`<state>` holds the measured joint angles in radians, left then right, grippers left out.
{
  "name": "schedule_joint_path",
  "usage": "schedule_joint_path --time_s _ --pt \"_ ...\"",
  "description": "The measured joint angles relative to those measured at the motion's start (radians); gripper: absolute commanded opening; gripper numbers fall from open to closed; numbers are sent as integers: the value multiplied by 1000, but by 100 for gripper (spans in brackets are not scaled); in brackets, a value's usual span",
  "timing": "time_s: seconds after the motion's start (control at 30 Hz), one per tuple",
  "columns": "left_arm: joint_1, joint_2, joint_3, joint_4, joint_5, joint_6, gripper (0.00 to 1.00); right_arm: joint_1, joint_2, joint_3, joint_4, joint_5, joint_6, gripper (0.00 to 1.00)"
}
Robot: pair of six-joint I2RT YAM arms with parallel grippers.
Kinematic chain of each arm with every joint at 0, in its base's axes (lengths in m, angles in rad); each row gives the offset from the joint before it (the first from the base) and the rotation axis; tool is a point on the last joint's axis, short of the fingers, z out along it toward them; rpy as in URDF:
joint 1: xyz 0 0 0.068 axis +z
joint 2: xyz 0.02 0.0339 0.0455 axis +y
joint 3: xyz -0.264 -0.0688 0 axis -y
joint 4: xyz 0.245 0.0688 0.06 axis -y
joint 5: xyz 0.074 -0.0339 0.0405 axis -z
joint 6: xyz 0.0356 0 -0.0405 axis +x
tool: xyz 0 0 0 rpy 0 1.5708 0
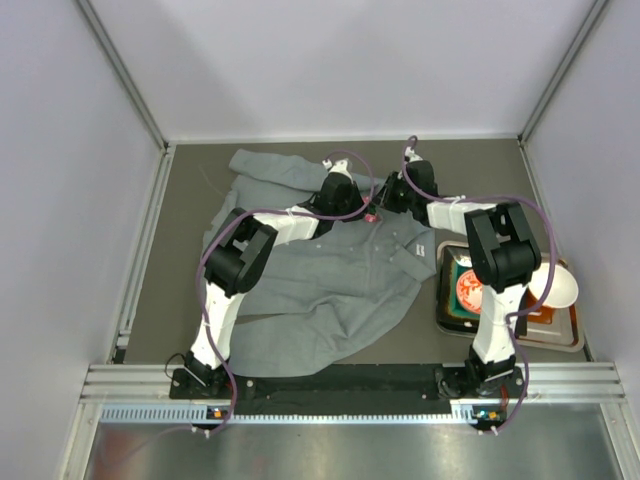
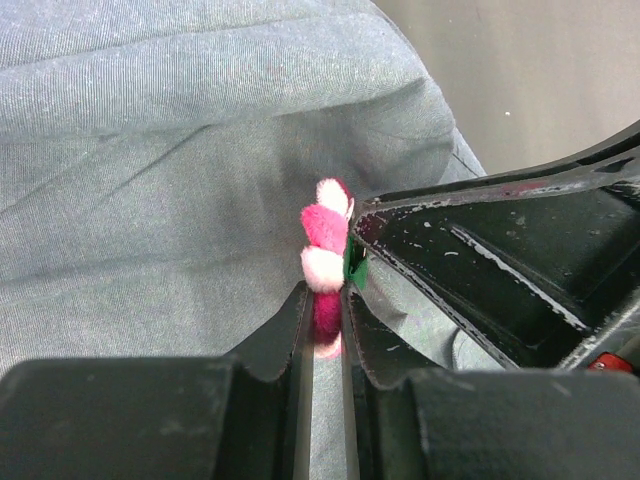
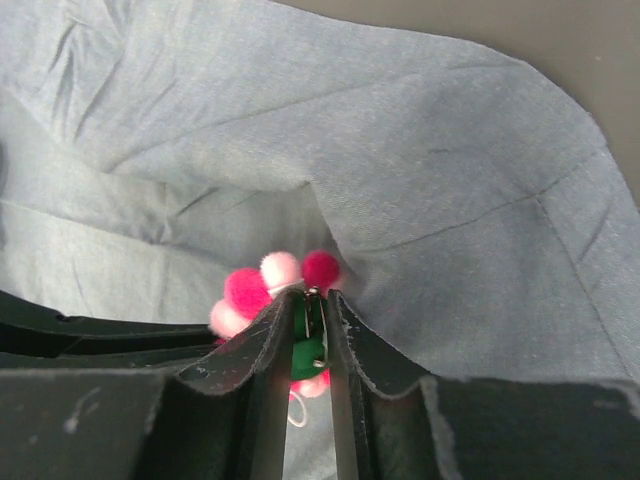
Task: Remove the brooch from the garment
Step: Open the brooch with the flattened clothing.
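Overhead view: the garment (image 1: 320,285) lies rumpled across the desk (image 1: 190,250). The left claw (image 1: 357,208) and right claw (image 1: 386,203) meet at the brooch (image 1: 370,213), on the garment's far middle, toward the desk's far edge.

Left wrist view: the left claw (image 2: 325,300) is nearly closed and pinches the brooch (image 2: 325,235) by its lower pink petals, with cloth beneath.

Right wrist view: the right claw (image 3: 308,300) is nearly closed on the green backing (image 3: 308,345) behind the petals.

Assessment: unfastening is in hand and the brooch appears not yet free. The next move likely calls for one claw to anchor while the other draws the pin out. A hard tug risks dragging the fabric.
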<state>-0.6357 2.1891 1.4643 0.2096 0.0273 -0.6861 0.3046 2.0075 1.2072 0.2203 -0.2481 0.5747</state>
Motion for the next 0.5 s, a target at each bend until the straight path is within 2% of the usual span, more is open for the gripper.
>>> schedule_joint_path --time_s 0.17,0.27,0.5 --pt "2 2 0 7 2 0 0 0 1 6 -59 37 -26 17" --pt "2 3 0 7 2 0 0 0 1 7 -64 39 -36 24" --pt "5 12 6 8 9 -5 0 1 8 12 -70 38 -46 24"
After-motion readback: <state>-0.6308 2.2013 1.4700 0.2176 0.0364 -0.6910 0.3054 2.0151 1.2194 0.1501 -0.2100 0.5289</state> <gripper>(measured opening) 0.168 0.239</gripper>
